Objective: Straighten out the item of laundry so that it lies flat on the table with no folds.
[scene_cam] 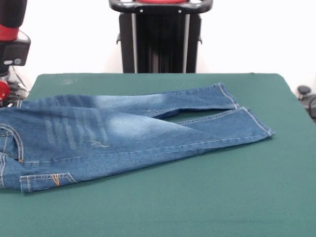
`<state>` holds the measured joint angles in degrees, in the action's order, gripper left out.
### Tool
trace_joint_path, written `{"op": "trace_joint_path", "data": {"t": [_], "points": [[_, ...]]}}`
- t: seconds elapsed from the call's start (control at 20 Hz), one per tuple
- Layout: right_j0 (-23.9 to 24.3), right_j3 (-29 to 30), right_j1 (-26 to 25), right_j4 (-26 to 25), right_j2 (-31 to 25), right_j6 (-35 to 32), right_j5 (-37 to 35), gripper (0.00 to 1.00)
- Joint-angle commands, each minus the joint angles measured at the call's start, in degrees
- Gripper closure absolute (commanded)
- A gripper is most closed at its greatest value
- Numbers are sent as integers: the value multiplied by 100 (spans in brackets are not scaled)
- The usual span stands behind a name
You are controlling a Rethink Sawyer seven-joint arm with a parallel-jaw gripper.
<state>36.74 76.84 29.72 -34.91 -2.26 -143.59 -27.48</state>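
Jeans lie across the left and centre of the table, legs running toward the right of the frame, the waist cut off at the left edge. We judge the denim soft yet fairly heavy, unlikely to slip on the felt; a hem at centre right or the folded lower-left corner looks the best hold. No gripper shows in the frame, so we cannot report its state.
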Motion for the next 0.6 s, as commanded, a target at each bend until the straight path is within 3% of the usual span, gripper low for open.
{"op": "trace_joint_path", "data": {"t": [0.05,0.15,0.2,0.3,0.4,0.6], "points": [[39,327,-375,-136,-766,1200,-138,100],[90,355,-381,-254,-865,1272,27,100],[110,365,-381,-328,-916,1330,79,0],[226,430,-388,-163,-1039,1293,27,0],[121,456,-337,78,-912,857,-192,0],[-1,546,-135,179,-842,720,-424,0]]}}
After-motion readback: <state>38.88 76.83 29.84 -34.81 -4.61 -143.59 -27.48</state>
